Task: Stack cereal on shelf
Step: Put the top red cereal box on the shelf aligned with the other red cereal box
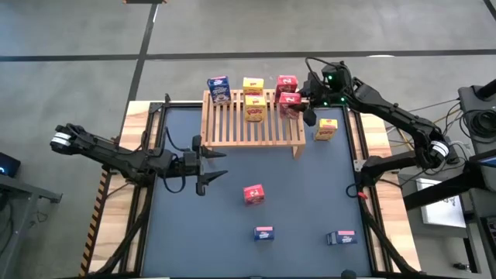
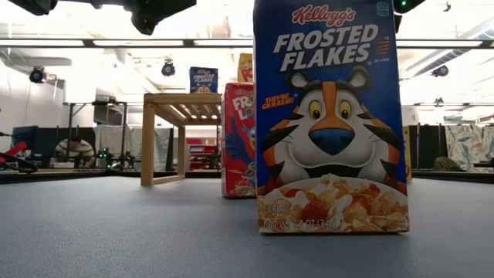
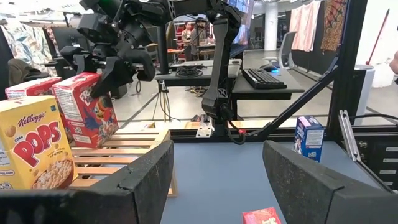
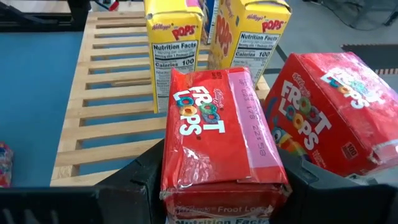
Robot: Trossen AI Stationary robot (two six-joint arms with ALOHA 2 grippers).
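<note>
The wooden shelf [image 1: 252, 120] stands at the table's far side. On its slats are a blue box [image 1: 218, 89], two yellow boxes [image 1: 253, 85] [image 1: 255, 108] and a red box [image 1: 286, 84]. My right gripper [image 1: 301, 101] is over the shelf's right end, shut on another red Froot Loops box [image 4: 217, 143]. A yellow box [image 1: 325, 129] stands on the table right of the shelf. A red box [image 1: 253, 194] and two blue boxes [image 1: 264, 232] [image 1: 341, 237] are on the near table. My left gripper [image 1: 213, 167] is open, near the shelf's front left, and touches nothing. My right gripper pinches the red Froot Loops box between its two fingers [image 4: 134, 180], one on each broad face, near one end. It comes slanting down from above and from the table's right [image 3: 118, 68]. The box hangs tilted, its lower end [image 3: 93, 143] at the slats; whether it rests there I cannot tell.
The other red box [image 4: 329, 118] stands upright right beside the held one. The two yellow boxes [image 4: 174, 56] [image 4: 249, 37] stand just beyond it on the slats. The shelf's left front slats [image 1: 225, 132] are bare. In the low view a Frosted Flakes box [image 2: 332, 116] stands close.
</note>
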